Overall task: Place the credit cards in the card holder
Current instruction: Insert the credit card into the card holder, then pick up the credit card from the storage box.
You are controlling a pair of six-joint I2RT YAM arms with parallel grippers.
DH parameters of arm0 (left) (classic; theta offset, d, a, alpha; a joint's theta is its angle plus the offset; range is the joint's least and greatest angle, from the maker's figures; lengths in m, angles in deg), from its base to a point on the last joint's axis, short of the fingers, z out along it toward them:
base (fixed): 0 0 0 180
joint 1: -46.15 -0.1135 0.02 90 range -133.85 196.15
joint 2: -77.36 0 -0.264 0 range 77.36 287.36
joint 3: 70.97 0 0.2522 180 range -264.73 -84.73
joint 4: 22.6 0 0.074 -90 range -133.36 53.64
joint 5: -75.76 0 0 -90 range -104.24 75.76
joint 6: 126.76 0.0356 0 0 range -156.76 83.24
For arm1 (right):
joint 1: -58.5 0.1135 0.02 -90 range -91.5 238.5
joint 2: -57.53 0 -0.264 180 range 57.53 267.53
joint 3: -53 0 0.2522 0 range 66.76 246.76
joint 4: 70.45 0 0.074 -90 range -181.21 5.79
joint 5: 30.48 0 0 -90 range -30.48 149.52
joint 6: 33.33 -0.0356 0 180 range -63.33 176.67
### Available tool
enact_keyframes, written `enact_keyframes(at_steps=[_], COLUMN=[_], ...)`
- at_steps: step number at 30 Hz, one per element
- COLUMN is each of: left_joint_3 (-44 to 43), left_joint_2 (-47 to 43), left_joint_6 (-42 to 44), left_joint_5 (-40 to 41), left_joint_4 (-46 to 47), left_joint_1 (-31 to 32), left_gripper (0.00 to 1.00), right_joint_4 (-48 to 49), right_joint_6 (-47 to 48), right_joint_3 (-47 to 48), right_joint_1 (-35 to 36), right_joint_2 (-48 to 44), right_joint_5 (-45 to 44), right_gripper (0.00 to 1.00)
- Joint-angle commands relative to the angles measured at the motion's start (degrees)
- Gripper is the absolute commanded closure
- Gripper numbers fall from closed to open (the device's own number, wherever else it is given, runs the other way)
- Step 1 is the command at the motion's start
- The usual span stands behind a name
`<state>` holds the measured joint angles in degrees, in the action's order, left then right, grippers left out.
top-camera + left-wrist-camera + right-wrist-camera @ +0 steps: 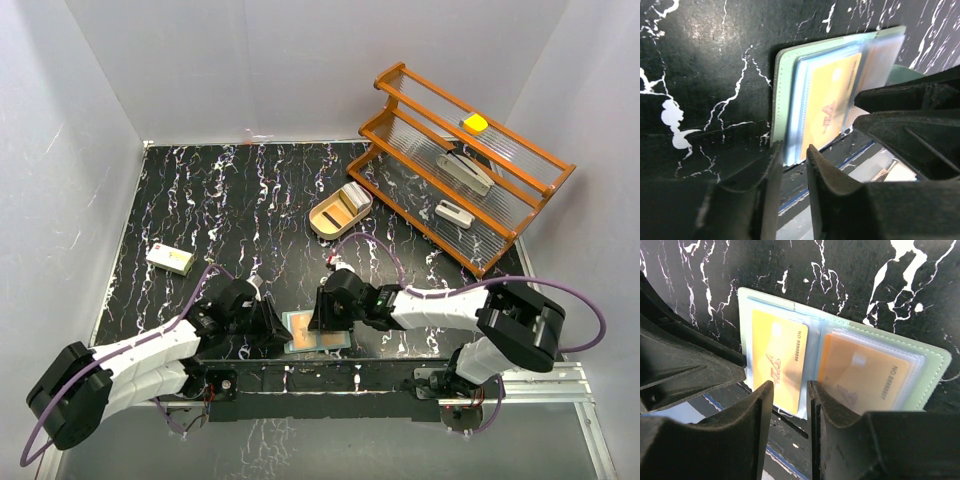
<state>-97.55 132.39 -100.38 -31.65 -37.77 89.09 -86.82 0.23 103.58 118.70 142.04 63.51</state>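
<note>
Currently mid-insertion, by my read. The card holder [318,333] lies open and flat at the near edge of the counter [200,200], between both arms. The left end effector [275,330] is at its left side and the right end effector [320,320] is over its middle.

The right wrist view shows 2 cards in the clear pockets. The left orange card [777,360] is in the left half and the right orange card [865,375] is in the right half, under a cloudy sleeve. The left card's near edge runs down between the right end effector's fingertips [762,395]. The jaws there are narrowed to a slim gap, and I cannot tell if they pinch the card or just hover over it.

The left end effector is also nearly closed, with a thin gap at the holder's near-left edge. Whether it has hold of anything is unclear.

Next move, as a judgement: seat the left card fully in its pocket while the left arm steadies the holder, then fetch another card.

View differences:
- The top view alone shows the wooden tray [340,212] further back holding pale flat items, possibly more cards but too small to confirm. It also shows a white box [170,258] at left and an orange rack [460,165] at far right.
- The left wrist view shows only part of the right card, since the right half of the holder is partly blocked by the other arm.
- The holder's green border is clear in both wrist views.
</note>
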Motion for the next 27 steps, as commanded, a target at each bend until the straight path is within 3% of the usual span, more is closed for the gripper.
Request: enact_keyframes(at_steps=[1,6,12,13,19,27], left_joint_3=[-4.2,-8.4,-12.8,-14.2,-20.4,-24.9], left_joint_2=[-1.9,-4.5,-6.9,-7.2,-6.6,-3.5], left_joint_6=[2.4,5.8,9.7,10.6,16.8,28.4], left_joint_5=[3.1,4.5,3.2,3.4,5.1,0.7], left_joint_4=[-7.0,-10.7,-11.7,-12.9,-18.7,-20.2], left_joint_1=[0.2,0.2,0.2,0.2,0.2,0.2], left_gripper=[0.7,0.5,0.3,0.03,0.01,0.01], right_joint_4=[-6.0,-14.2,-22.2,-22.7,-24.8,-30.0], right_joint_6=[5.4,15.2,28.2,30.3,40.5,50.2], right_joint_3=[5.4,14.6,26.5,28.4,40.2,58.0], right_joint_1=[0.2,-2.7,-8.9,-10.3,-15.9,-20.4], right_joint_2=[-4.8,-6.5,-2.3,-1.0,8.7,26.8], right_joint_5=[-5.6,-11.9,-20.2,-21.5,-29.1,-38.6], right_gripper=[0.67,0.63,0.6,0.6,0.54,0.45])
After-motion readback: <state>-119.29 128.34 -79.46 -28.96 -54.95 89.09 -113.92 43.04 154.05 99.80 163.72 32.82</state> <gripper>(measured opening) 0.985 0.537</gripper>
